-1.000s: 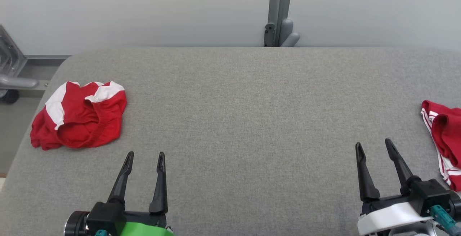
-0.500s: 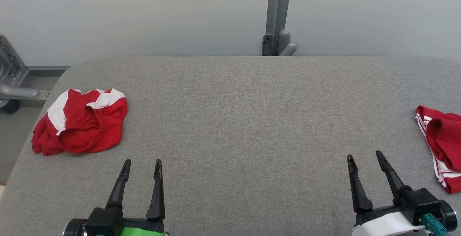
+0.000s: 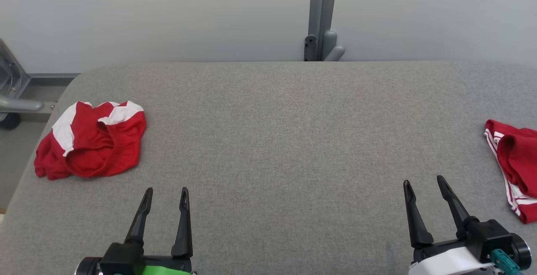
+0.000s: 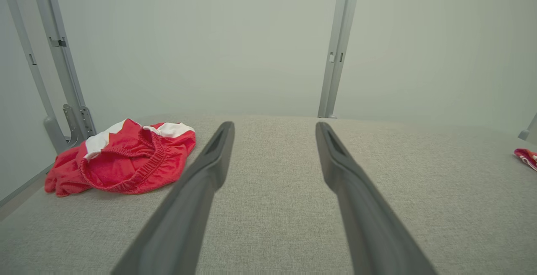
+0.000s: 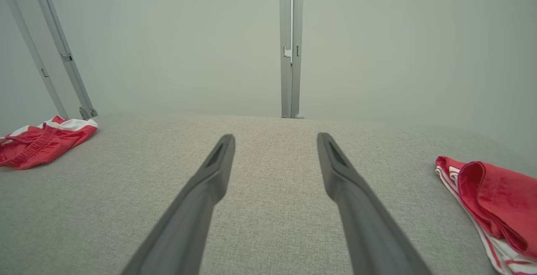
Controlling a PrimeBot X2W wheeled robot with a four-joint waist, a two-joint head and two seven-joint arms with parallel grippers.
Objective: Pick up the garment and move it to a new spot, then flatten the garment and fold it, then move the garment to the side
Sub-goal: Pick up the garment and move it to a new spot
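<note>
Head view: left gripper [image 3: 167,191] and right gripper [image 3: 423,181] were found spread and empty; crumpled garment [image 3: 90,140] was judged best pinched on its raised waistband fold.

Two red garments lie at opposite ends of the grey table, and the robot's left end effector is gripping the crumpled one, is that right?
Not quite. The left end effector holds nothing: in the head view its fingers stand open over the grey table, apart from the crumpled red garment. The second red garment does lie at the opposite end.
</note>
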